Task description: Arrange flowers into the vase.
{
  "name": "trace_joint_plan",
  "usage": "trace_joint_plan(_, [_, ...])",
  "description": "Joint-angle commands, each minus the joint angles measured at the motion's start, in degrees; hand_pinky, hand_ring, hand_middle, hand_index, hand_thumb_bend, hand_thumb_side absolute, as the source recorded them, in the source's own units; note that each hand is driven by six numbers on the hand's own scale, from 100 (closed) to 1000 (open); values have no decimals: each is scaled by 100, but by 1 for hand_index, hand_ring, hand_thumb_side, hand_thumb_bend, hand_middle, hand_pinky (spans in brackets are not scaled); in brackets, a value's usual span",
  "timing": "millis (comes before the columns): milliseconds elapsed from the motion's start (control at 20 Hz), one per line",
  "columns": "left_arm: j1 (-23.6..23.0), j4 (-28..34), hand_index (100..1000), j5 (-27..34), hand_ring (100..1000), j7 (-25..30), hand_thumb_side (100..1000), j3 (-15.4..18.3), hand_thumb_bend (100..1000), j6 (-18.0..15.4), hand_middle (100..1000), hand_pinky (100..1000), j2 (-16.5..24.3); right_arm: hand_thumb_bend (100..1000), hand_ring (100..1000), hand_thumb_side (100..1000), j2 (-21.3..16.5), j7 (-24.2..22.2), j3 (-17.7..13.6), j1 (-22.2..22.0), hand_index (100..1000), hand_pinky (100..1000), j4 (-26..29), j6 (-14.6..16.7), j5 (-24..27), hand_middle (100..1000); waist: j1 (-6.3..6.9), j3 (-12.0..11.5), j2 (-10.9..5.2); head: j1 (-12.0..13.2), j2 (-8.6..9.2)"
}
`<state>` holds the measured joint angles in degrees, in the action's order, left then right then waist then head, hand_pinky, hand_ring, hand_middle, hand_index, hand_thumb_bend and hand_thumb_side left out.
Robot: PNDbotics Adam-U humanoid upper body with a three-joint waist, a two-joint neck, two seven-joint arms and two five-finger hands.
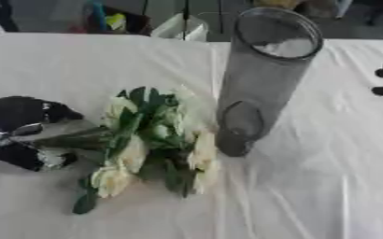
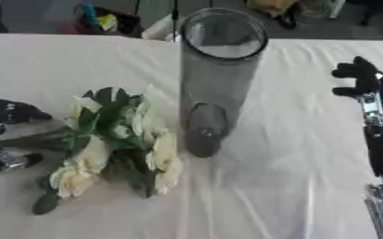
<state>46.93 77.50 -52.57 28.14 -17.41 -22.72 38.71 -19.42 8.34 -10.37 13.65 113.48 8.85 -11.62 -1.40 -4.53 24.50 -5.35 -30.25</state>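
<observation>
**Bouquet lying with its stems between open fingers, vase standing empty beside it**

Where the left edge of the view meets the table, the left hand (image 1: 23,133) reaches in, black with silver parts, its fingers and thumb open on either side of the dark green stems of the bouquet (image 1: 150,140). From there the stems run rightward, and the bunch spreads out flat on the white tablecloth (image 1: 325,186), which shows soft creases across its whole surface. Pale cream-yellow blooms ring the bunch, several along its right side and a few low on the left, while broad green leaves fill the middle and top; one leaf trails down toward the near edge.

Just beside the flower heads, to their right, stands the vase (image 1: 264,74), a tall cylinder of smoky grey glass, upright, its round mouth open toward the far side of the table. Through its wall the white cloth can be seen, and nothing green or cream shows inside it. Whether the nearest blooms touch its base cannot be told.

Farther right, well apart from the vase, the right hand (image 2: 360,77) shows at the edge, black fingers spread and relaxed, holding nothing, with the silver-jointed forearm running down the right side
</observation>
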Motion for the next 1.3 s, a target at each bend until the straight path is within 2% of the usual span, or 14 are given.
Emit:
trace_joint_plan(50, [80, 40, 949, 10, 741, 21, 881, -33, 376, -24, 797, 670, 37, 100, 989, 1000, -70, -15, -26, 30, 784, 705, 112, 9, 13, 682, 11, 16, -94, 20, 19])
trace_joint_plan(400, [129, -69, 959, -82, 737, 106, 836, -102, 388, -166, 795, 668, -70, 100, 990, 1000, -45, -42, -32, 27, 784, 706, 112, 0, 24, 682, 19, 51, -76, 47, 21])
trace_joint_plan(900, [156, -147, 909, -141, 710, -31, 819, -128, 359, -195, 744, 639, -161, 100, 992, 1000, -19, -74, -39, 17, 782, 706, 112, -21, 25, 681, 33, 69, -54, 37, 15])
trace_joint_plan(1300, [129, -97, 764, -34, 553, -343, 780, -69, 299, -117, 615, 540, -155, 100, 993, 1000, 1, -96, -45, -1, 782, 707, 112, -39, 21, 679, 27, 77, -53, 29, -16])
